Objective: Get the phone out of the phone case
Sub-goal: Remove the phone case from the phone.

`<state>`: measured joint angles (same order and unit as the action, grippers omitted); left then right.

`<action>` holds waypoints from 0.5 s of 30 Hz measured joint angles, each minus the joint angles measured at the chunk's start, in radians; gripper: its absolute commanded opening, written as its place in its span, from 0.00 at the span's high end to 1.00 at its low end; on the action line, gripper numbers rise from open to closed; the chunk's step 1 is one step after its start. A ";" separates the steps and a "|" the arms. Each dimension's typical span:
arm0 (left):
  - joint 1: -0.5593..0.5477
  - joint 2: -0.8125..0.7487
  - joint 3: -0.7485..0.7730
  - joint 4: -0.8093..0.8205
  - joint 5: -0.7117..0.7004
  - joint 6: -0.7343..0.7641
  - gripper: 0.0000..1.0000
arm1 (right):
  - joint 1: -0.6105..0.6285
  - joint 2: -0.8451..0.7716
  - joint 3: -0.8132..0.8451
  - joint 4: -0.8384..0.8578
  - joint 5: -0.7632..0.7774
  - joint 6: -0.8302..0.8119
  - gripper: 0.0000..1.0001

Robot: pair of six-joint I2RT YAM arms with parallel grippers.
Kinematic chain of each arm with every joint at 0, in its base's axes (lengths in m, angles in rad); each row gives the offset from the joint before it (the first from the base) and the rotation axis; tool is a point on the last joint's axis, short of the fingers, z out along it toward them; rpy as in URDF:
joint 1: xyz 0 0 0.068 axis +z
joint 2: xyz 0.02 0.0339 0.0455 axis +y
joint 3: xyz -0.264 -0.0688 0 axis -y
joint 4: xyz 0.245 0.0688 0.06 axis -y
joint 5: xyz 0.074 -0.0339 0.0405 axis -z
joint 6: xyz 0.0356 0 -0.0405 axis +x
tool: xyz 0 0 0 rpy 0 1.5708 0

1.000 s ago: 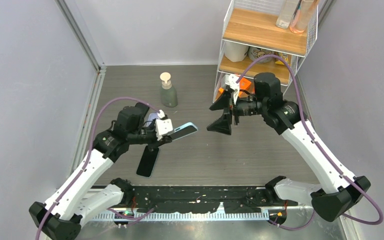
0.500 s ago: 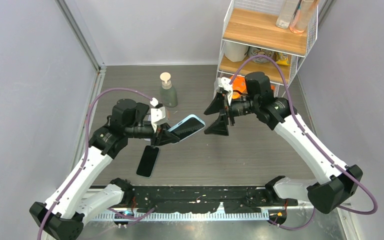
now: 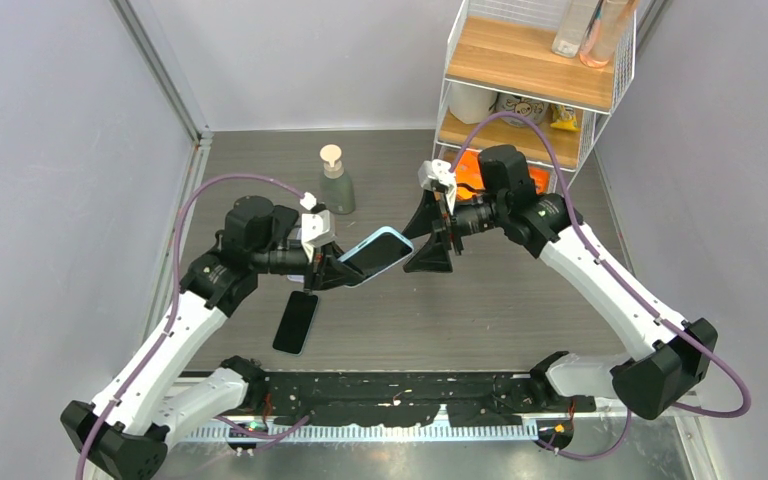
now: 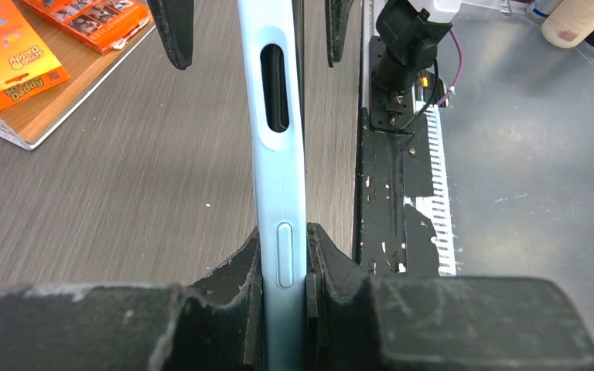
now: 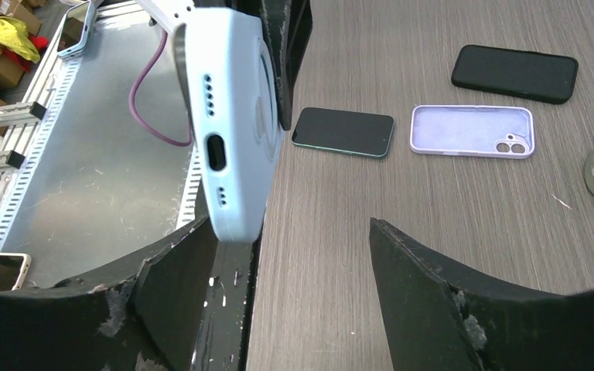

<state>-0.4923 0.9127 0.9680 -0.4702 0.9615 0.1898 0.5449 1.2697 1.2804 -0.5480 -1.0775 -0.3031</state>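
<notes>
My left gripper (image 3: 326, 266) is shut on one end of a light blue phone case (image 3: 393, 241) and holds it in the air above the table. The phone's dark screen (image 3: 370, 257) shows inside the case. In the left wrist view the case's edge (image 4: 278, 154) runs straight up from between my fingers (image 4: 282, 249). My right gripper (image 3: 408, 252) is open around the case's far end. In the right wrist view the case's port end (image 5: 232, 147) lies by the left finger (image 5: 174, 270), and the right finger (image 5: 418, 270) is well apart from it.
A bare dark phone (image 3: 296, 322) lies on the table below the left gripper. The right wrist view also shows an empty lilac case (image 5: 472, 130) and a black case (image 5: 514, 73). A soap bottle (image 3: 336, 180) stands behind, and a wire shelf (image 3: 530, 70) is at the back right.
My right gripper has moved left until its fingers straddle the case's far end, and its jaws have narrowed a little. My left gripper has turned the case to show the screen.
</notes>
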 measured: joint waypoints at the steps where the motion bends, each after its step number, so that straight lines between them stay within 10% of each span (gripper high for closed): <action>1: 0.000 0.002 -0.003 0.002 0.000 0.000 1.00 | 0.002 0.000 0.001 0.000 -0.002 0.000 0.24; 6: 0.000 0.010 -0.009 0.003 0.000 0.000 1.00 | 0.008 0.001 0.003 0.001 -0.008 -0.002 0.36; 15: 0.005 0.011 -0.012 0.008 -0.008 -0.002 1.00 | 0.013 0.018 0.006 -0.016 -0.034 -0.029 0.86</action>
<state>-0.4873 0.9237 0.9562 -0.4625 0.9535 0.1875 0.5575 1.2881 1.2869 -0.5640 -1.1114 -0.3317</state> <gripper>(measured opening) 0.204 0.281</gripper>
